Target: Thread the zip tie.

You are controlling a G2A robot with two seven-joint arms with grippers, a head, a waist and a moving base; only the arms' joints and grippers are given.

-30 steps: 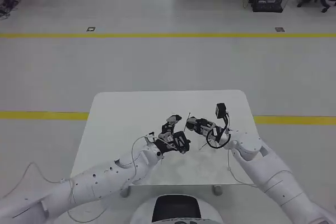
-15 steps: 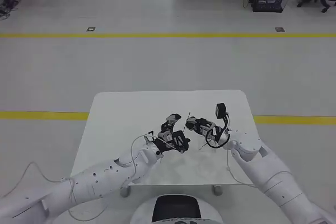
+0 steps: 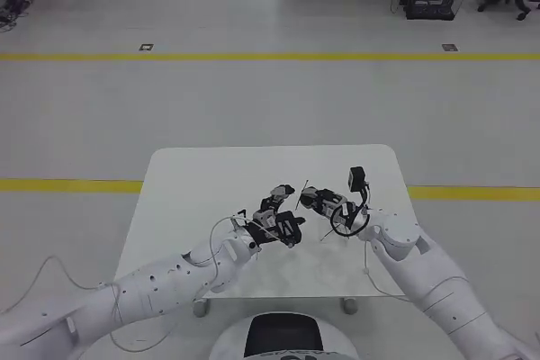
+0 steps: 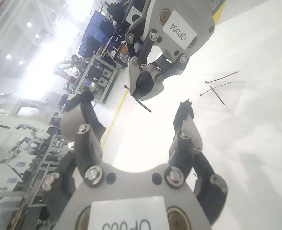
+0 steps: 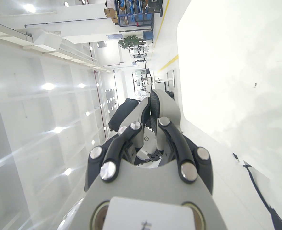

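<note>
While right end effector (image 4: 141, 92) pinches it, a slim zip tie (image 4: 143, 106) juts.

Zip tie (image 4: 141, 102) black plastic; table (image 3: 193, 175) smooth matt white; right gripper (image 4: 135, 96) pads (image 4: 144, 82) dimpled.

Four zip ties in all: one zip tie (image 4: 143, 105) pinched in the right gripper (image 4: 141, 94) and three loose zip ties (image 4: 222, 77) on the table (image 3: 207, 180). Two grippers, with the left gripper (image 4: 134, 100) at 8 o'clock from the right. One table.
</note>
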